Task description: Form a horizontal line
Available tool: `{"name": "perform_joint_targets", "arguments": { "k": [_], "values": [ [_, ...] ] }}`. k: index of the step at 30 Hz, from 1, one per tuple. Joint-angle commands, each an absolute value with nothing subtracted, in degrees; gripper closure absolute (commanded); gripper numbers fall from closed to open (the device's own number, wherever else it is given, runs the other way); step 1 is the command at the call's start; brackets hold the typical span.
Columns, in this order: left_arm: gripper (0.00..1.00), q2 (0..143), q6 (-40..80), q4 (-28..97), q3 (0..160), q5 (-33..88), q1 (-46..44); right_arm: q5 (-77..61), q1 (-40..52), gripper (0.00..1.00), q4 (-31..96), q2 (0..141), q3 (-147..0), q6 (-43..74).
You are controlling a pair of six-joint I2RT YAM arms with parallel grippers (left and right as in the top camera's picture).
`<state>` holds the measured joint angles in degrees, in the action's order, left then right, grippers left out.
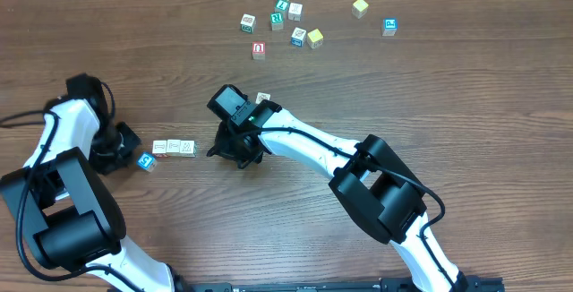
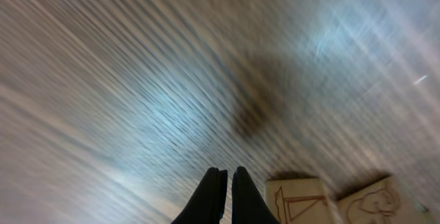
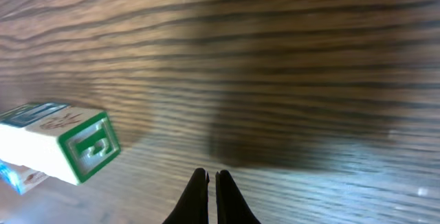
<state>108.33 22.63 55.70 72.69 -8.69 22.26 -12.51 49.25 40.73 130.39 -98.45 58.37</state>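
While the left arm [image 1: 54,135] and right arm [image 1: 304,144] are reaching low over the counter [image 1: 430,95], we are reading the left jaws as pressed together and empty, with their tips just beside the blue-faced cube [image 1: 146,160]. We are reading the right jaws as likewise closed on nothing, near the row's right end but apart from it. The horizontal line [image 1: 174,147] is lying between the two arms. Three whitish-faced cubes [image 1: 188,147] are touching side by side in a level row. The blue-faced cube is sitting at the left end, lower and turned askew, not yet aligned. Other letter cubes [image 1: 277,21], including a red-faced cube [image 1: 259,50], are lying scattered well apart on the far side.
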Motion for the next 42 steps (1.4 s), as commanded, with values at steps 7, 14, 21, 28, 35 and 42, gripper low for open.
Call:
{"name": "perform_joint_targets", "arguments": {
  "k": [7, 14, 21, 28, 35, 42],
  "values": [
    [0.95, 106.67, 19.9, 64.62, 79.33, -9.08, 25.89, -7.77, 49.43, 0.96, 43.68, 131.13, -98.24, 52.21],
    [0.95, 106.67, 8.95, 69.49, 79.13, 13.8, 25.85, 0.45, 49.36, 0.96, 48.31, 131.11, -98.24, 52.18],
    [0.96, 106.67, 9.43, 71.31, 77.23, 21.3, 25.8, 4.43, 49.04, 0.94, 50.85, 131.13, -98.24, 52.23],
    [0.96, 106.69, 9.39, 73.17, 74.37, 19.62, 24.73, 4.43, 48.77, 0.93, 50.85, 131.13, -98.24, 52.23],
    [0.96, 106.69, 9.43, 65.41, 66.81, 17.12, 19.99, 4.45, 48.77, 0.92, 50.94, 131.13, -98.24, 52.21],
    [0.95, 106.69, 17.45, 63.26, 66.59, 2.28, 18.7, 4.47, 48.77, 0.92, 50.92, 131.13, -98.24, 52.21]
  ]
}}
